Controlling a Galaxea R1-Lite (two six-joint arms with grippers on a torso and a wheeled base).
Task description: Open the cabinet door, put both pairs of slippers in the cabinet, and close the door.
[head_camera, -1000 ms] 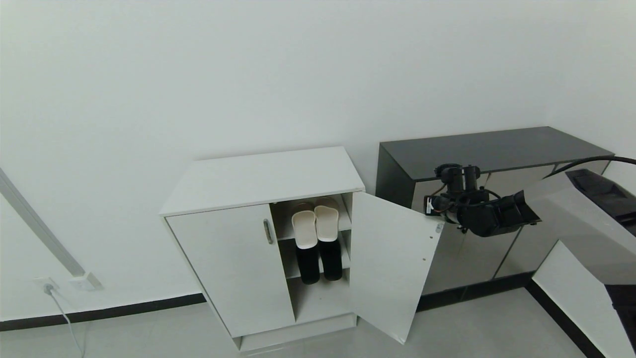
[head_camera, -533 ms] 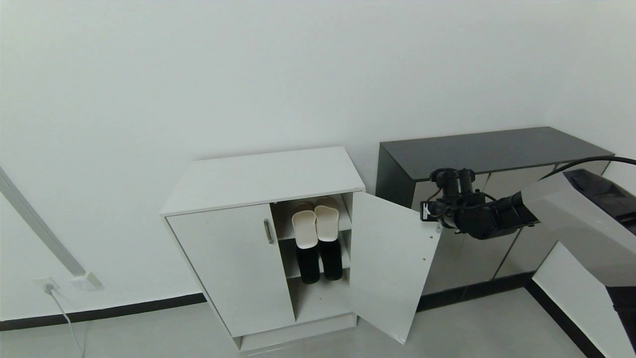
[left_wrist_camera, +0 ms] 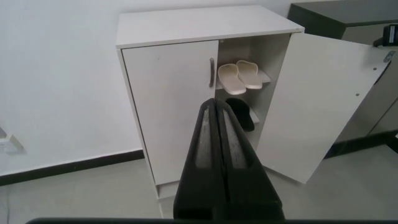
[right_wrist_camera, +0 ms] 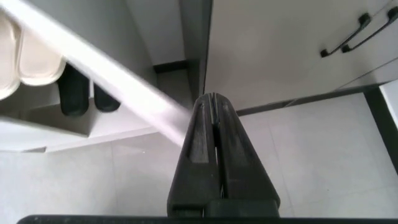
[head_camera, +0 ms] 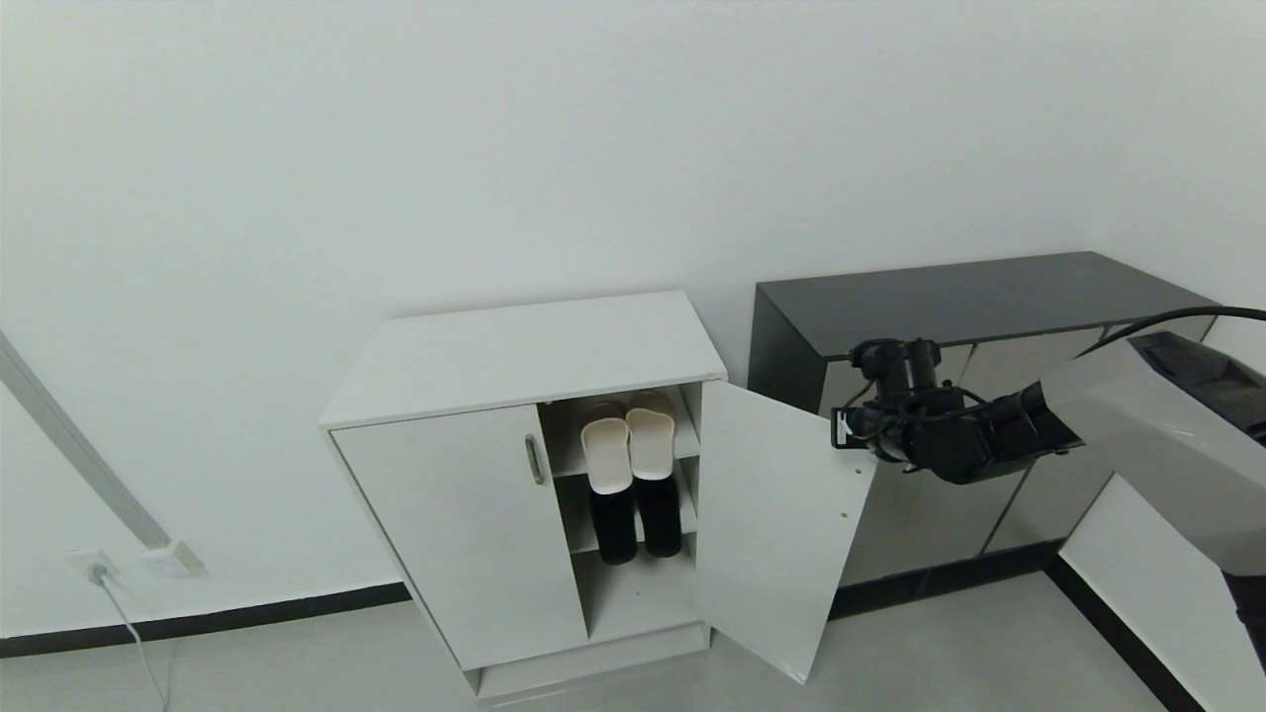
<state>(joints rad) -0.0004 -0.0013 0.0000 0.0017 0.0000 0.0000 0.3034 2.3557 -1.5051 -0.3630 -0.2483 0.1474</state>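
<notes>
The white cabinet (head_camera: 524,356) stands against the wall, its left door shut and its right door (head_camera: 781,524) swung open toward me. Inside, a cream pair of slippers (head_camera: 628,445) lies on the upper shelf and a black pair (head_camera: 633,519) on the shelf below. My right gripper (head_camera: 849,427) is shut with nothing in it, its tips against the upper outer edge of the open door. The right wrist view shows that gripper (right_wrist_camera: 212,98) meeting the door's edge (right_wrist_camera: 112,81). My left gripper (left_wrist_camera: 214,102) is shut, held back in front of the cabinet (left_wrist_camera: 168,74).
A dark sideboard (head_camera: 979,297) stands right of the cabinet, just behind the open door. A wall socket with a cable (head_camera: 94,572) sits low on the left wall. Bare floor (head_camera: 247,672) stretches in front of the cabinet.
My right gripper has moved only slightly, staying by the door's outer top edge. The door and slippers look the same.
</notes>
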